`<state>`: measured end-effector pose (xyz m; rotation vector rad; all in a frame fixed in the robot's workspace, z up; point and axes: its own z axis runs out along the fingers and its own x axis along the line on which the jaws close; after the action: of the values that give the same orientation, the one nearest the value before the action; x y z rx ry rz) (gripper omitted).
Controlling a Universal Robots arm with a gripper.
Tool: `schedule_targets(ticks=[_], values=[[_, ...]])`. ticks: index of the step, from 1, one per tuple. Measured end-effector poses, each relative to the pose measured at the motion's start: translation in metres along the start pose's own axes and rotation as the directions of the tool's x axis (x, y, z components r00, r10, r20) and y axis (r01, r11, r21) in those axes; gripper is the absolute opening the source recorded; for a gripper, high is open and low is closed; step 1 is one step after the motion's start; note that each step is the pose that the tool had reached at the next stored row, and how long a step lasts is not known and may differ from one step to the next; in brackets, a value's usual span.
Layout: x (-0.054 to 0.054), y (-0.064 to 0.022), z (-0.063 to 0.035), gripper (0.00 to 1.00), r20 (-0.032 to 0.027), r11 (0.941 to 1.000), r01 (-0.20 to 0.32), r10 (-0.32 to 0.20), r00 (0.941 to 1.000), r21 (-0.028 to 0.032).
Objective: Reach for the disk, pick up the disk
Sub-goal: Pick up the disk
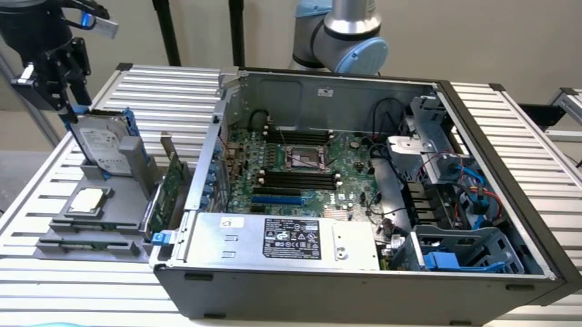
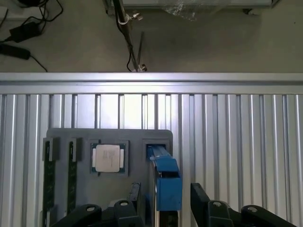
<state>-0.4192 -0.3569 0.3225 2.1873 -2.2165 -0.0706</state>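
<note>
The disk (image 1: 98, 144) stands upright on its edge in a grey holder (image 1: 123, 204) at the exterior view's left, its white label facing outward and blue rails along its sides. My black gripper (image 1: 65, 102) hangs just above its top corner. In the wrist view I look down on the disk (image 2: 166, 177) edge-on, with its blue rail uppermost. My gripper (image 2: 165, 201) is open. One of its black fingers (image 2: 135, 195) shows on each side of the disk, apart from it. Nothing is held.
The holder (image 2: 137, 137) also carries a square silver chip (image 2: 108, 157), two memory sticks (image 2: 49, 179) and an upright green card (image 1: 168, 191). An open computer case (image 1: 364, 170) fills the slatted table (image 1: 518, 136) beside it. The table edge (image 2: 151, 78) and floor cables lie beyond.
</note>
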Motion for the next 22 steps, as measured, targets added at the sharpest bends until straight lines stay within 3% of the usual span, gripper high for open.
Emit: schedule_targets(ticks=[8,15,22], values=[[0.001,-0.0006,0.0113,0.54,0.0035,1.0,0.001,-0.001,1.0,-0.0001],[0.001,0.0015,0.0172,0.54,0.0196,1.0,0.01,-0.01,0.9998,0.0003],[0.001,0.0033,0.0198,0.54,0.0252,0.9999,0.014,-0.014,0.9996,0.0035]])
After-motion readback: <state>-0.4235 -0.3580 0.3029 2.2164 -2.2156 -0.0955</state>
